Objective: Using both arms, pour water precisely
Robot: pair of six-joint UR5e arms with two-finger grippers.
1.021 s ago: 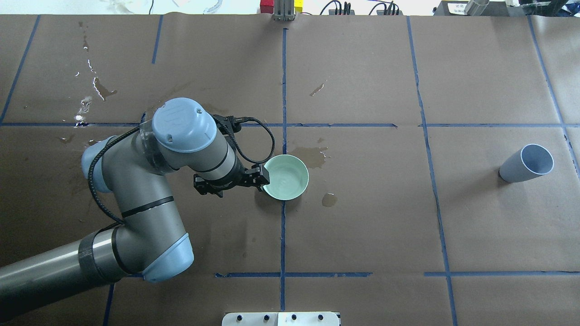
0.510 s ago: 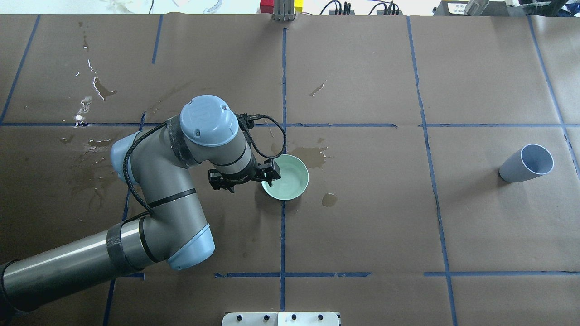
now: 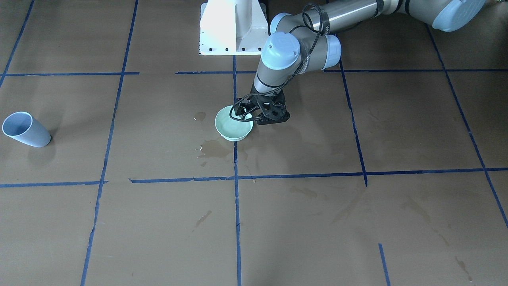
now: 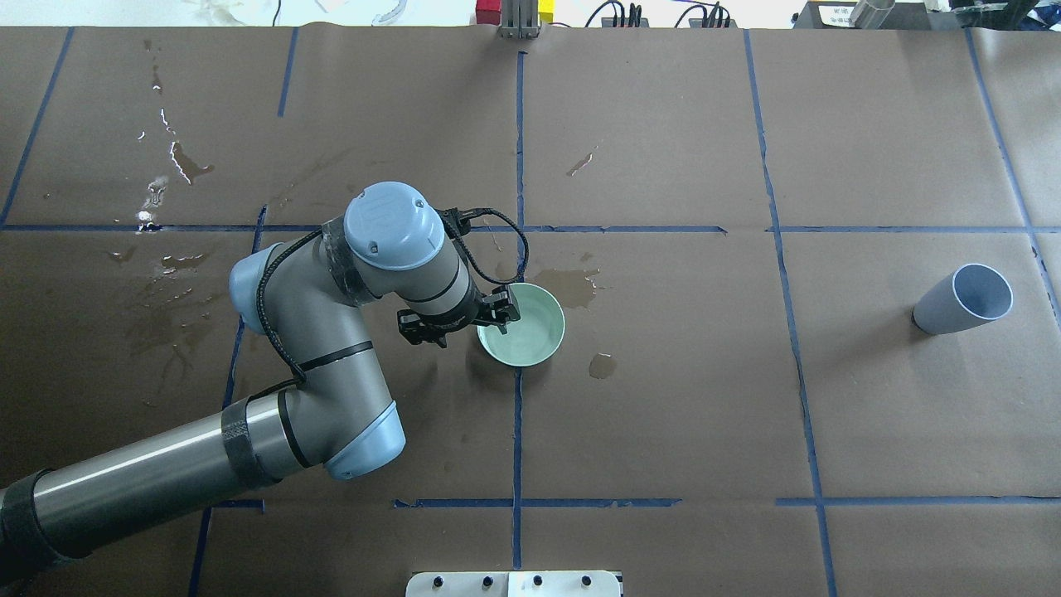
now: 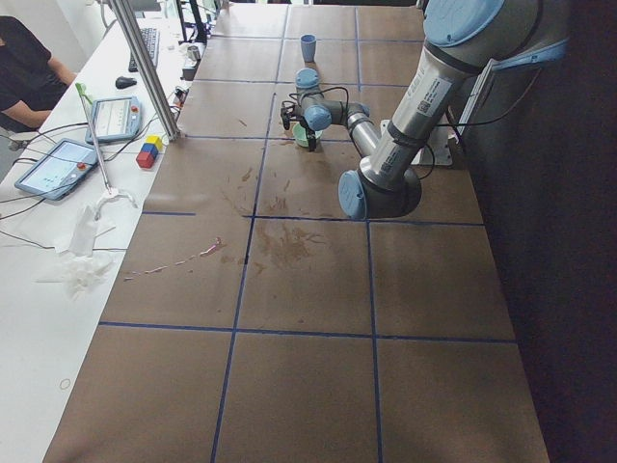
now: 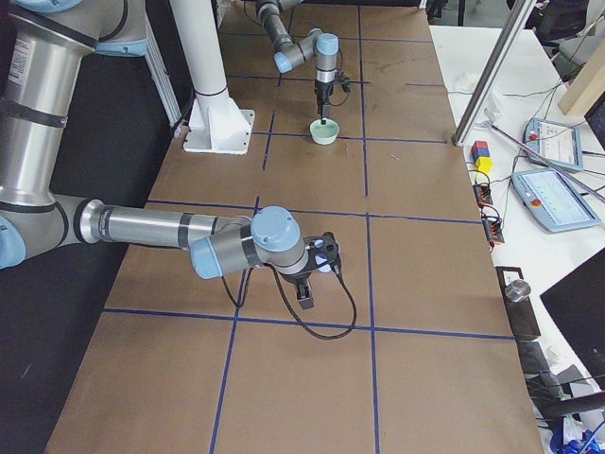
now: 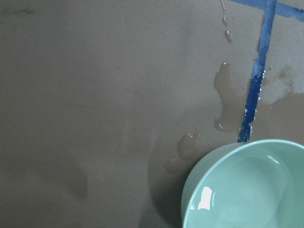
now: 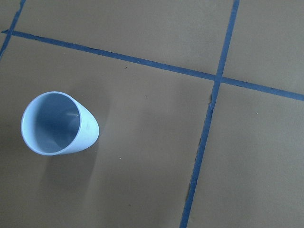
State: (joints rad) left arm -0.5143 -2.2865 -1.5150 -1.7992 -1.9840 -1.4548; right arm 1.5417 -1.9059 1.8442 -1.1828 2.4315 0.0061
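Overhead exterior, reading across from the left: wet streaks glint on the brown paper covering the table. My left arm reaches in over them. There is a marking on its pale blue joint cap, but it is too blurred for me to read.

The left gripper sits at the near-left rim of the pale green bowl. Its fingers seem to straddle that rim, one inside and one outside. They have not yet closed on it.

The bowl stands just where a blue tape line runs under it. On the left wrist camera the water lies in it as a shallow clear pool with one bright glint. Small puddles darken the paper just beside the bowl.

Far to the right, well apart from the bowl, stands a pale blue cup.

The right arm shows only from the table's end, with the right gripper high over the paper. From there I cannot tell how its jaws stand.
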